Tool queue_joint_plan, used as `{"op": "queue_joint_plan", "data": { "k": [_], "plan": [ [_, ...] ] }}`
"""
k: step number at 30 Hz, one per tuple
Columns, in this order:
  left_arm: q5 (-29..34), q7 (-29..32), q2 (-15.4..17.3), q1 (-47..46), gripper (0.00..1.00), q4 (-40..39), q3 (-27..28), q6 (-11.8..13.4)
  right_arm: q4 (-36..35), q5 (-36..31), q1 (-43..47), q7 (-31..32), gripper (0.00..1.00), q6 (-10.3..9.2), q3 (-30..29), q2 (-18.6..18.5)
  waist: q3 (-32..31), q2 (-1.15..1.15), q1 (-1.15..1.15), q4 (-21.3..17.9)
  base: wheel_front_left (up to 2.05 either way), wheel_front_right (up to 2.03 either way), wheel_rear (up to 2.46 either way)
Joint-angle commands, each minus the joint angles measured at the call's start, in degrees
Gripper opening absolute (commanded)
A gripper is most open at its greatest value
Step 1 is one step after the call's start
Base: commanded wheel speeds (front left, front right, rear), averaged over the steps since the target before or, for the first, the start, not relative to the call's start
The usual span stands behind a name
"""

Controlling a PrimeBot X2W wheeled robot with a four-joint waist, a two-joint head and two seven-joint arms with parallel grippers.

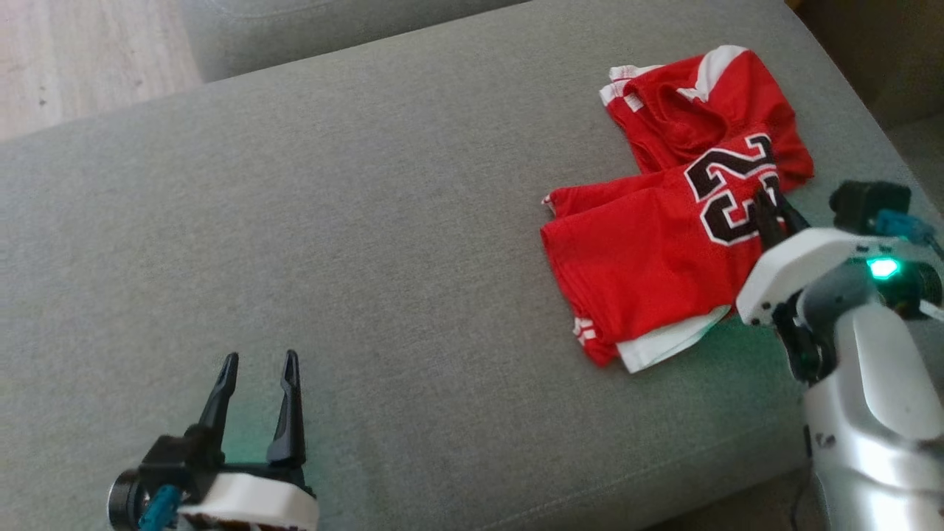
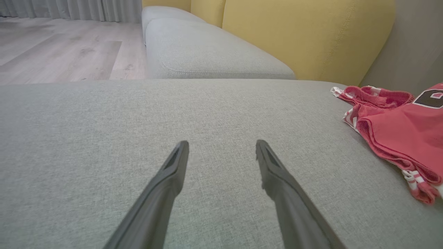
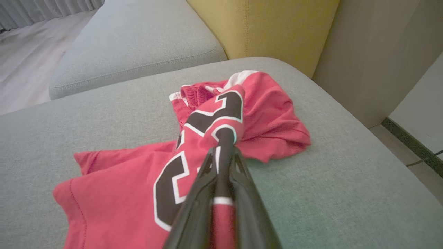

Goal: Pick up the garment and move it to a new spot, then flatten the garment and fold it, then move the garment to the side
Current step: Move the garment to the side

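**A:** Where is the garment?

**B:** The red garment, a jersey with a black-and-white number, lies rumpled on the grey sofa cushion. In the head view it sits toward two o'clock, near the cushion's rounded corner. A white layer peeks out at its six o'clock edge.

**A:** What about the right hand?

**B:** The right hand comes in from four o'clock in the head view, with a green light glowing on its wrist. Its fingers are pressed together, pinching a fold of the garment right at the number. In the right wrist view, red cloth with a white band runs between the two fingers and bunches at their tips.

**A:** And the left hand?

**B:** The left hand is at seven o'clock in the head view, well apart from the garment. Its fingers are spread wide and point to twelve o'clock over bare cushion. In the left wrist view the garment lies at three o'clock.

**A:** What surrounds them?

**B:** A yellow backrest stands at twelve o'clock in the right wrist view. A second cushion lies beside it, and wood floor shows at ten o'clock in the head view.
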Motion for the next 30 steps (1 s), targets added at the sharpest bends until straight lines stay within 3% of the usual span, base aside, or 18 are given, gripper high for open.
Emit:
{"op": "queue_joint_plan", "data": {
  "k": [1, 14, 25, 28, 29, 30],
  "plan": [
    [0.72, -0.34, 1.28, -2.61, 1.00, -1.20, 2.37, -0.21, -1.90, 0.45, -4.07, -0.87, 0.00, -0.04, 1.63, 0.64, -0.29, 0.00, -0.01, 0.82, 0.00, 0.00, 0.00],
    [0.41, -0.54, 0.05, -1.81, 1.00, -0.35, 2.21, -0.37, 7.86, -2.27, -18.02, -0.53, 0.00, -0.04, -2.89, 0.21, -0.36, 0.00, -0.01, 7.51, 0.00, 0.00, 0.00],
    [1.26, -0.52, 0.86, -3.51, 1.00, -1.58, 2.74, -0.33, 12.95, -8.89, -24.79, -2.14, 0.00, -0.04, -12.80, -9.12, 4.33, 0.00, -0.01, 10.79, 0.00, 0.00, 0.00],
    [1.39, -0.44, 1.09, -3.93, 1.00, -1.71, 2.80, -0.28, 13.47, -10.18, -24.80, -2.32, 0.00, -0.04, -14.85, -10.19, 5.35, 0.00, -0.01, 11.01, 0.00, 0.00, 0.00],
    [1.45, -0.42, 1.18, -4.12, 1.00, -1.76, 2.81, -0.28, 13.73, -10.98, -24.65, -2.49, 0.30, -0.04, -16.26, -10.60, 5.75, 0.00, -0.01, 11.09, 0.00, 0.00, 0.00],
    [1.52, -0.39, 1.24, -4.33, 1.00, -1.82, 2.77, -0.30, 13.84, -12.27, -24.29, -2.58, 1.00, -0.04, -17.61, -10.93, 6.16, 0.00, -0.01, 11.23, 0.00, 0.00, 0.00]
  ]
}}
